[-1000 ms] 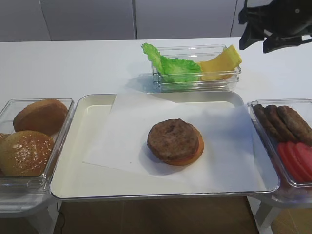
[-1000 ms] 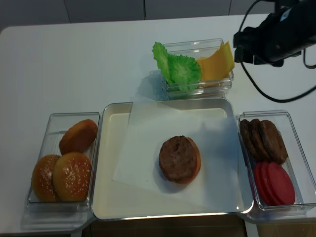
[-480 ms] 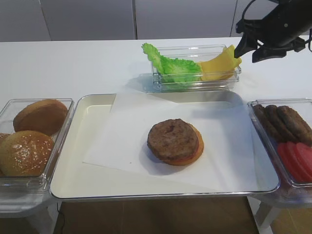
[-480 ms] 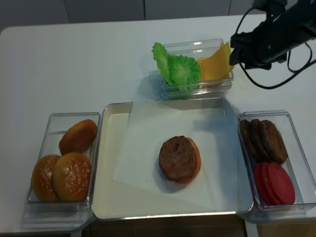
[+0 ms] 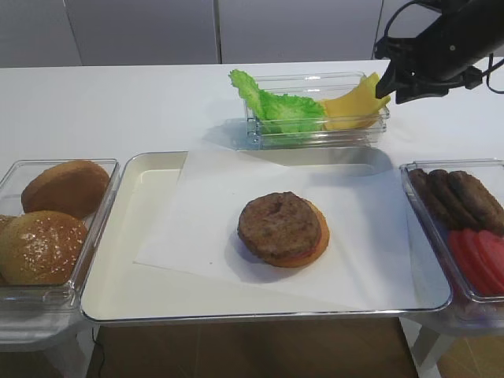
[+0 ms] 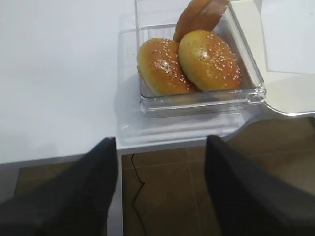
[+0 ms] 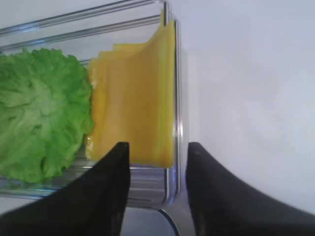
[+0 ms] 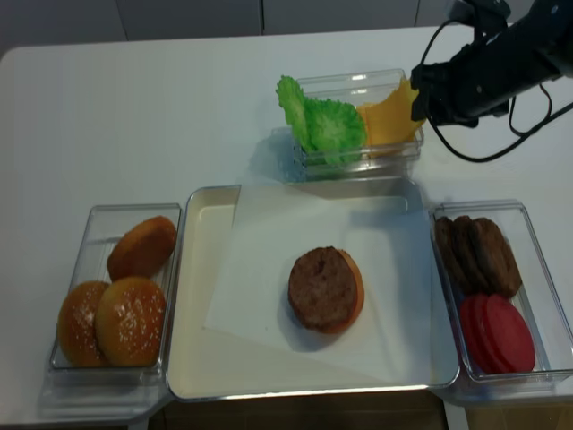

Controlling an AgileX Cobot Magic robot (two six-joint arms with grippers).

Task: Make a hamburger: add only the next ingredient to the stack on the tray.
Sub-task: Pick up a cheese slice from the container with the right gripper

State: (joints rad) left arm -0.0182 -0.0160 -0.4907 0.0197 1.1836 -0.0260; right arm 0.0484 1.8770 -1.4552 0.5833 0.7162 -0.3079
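The right gripper (image 7: 157,169) is seen with its jaws apart, straddling the raised edge of the cheese slice (image 7: 135,110), which leans against the end wall of the clear bin (image 7: 170,189) beside the lettuce leaf (image 7: 39,110); no firm pinch can be confirmed, so the cheese is judged not yet lifted. The left gripper (image 6: 160,189) is held open, idle and empty before the bun bin (image 6: 197,101). On the tray (image 5: 126,260) the stack (image 5: 283,229) is topped by its patty only, so pickup, carry and placement remain. No writing or brand can be read anywhere.
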